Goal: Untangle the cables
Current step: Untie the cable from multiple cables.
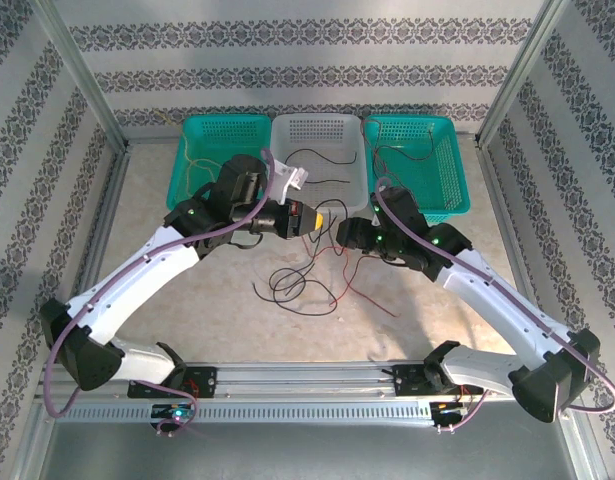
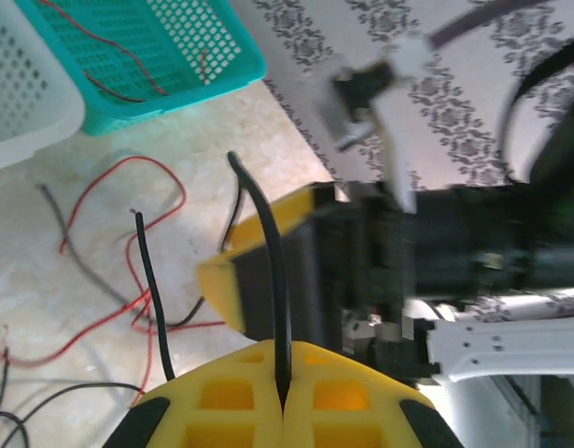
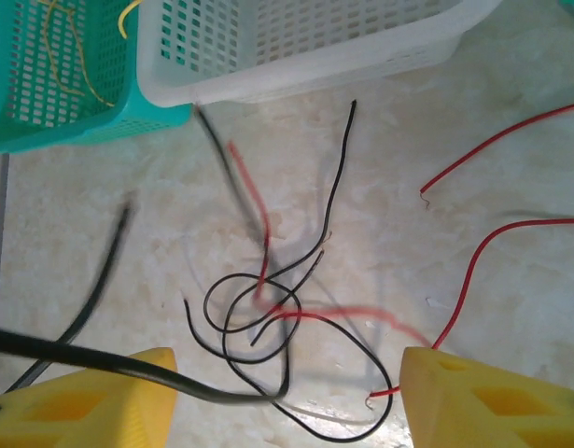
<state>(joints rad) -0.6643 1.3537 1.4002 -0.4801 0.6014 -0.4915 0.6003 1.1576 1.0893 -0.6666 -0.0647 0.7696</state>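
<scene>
My left gripper (image 2: 284, 359) is shut on a black cable (image 2: 268, 252), which rises straight out from between the yellow fingers. Seen from above, the left gripper (image 1: 311, 218) hangs over the table's middle, close to my right gripper (image 1: 345, 232). The right gripper (image 3: 287, 406) is open, its yellow fingers (image 3: 492, 401) wide apart above a tangle of black and red cables (image 3: 268, 313). A blurred black cable (image 3: 81, 359) crosses in front of its left finger. The tangle (image 1: 297, 285) lies on the table below both grippers.
Three baskets stand along the back: a teal basket (image 1: 222, 150) holding yellow cables, a white basket (image 1: 322, 150) holding a black cable, and a teal basket (image 1: 417, 160) holding red and dark cables. Loose red cables (image 3: 497, 140) trail to the right of the tangle.
</scene>
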